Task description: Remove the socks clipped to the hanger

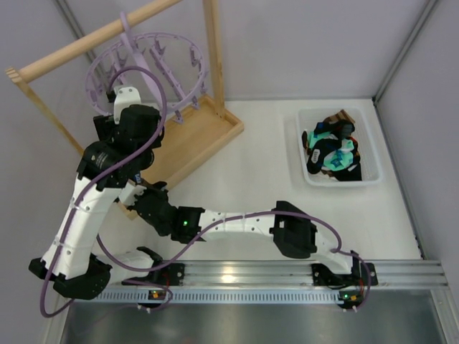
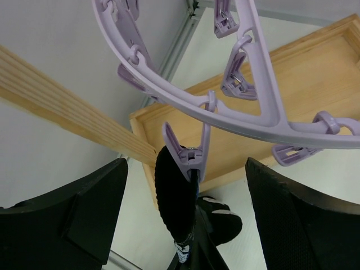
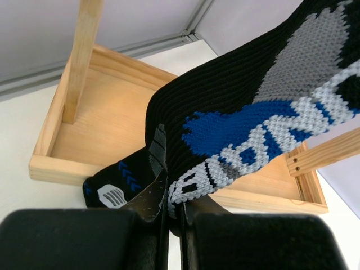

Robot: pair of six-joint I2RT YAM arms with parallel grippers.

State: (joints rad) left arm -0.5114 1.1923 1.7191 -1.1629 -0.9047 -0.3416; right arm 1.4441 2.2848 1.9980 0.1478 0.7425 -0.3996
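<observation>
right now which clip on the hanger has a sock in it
The lowest clip in the left wrist view, pinching a black sock; the other clips around it hang empty.

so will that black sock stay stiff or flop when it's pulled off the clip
Probably floppy: the black sock is knit and drapes in folds above the right hand pinching it. Likely light, since one small clip holds it up. It may stretch before slipping free.

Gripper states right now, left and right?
Left gripper: open, jaws either side of the clip pinching the black sock.
Right gripper: closed, holding the black sock lower down.
</observation>
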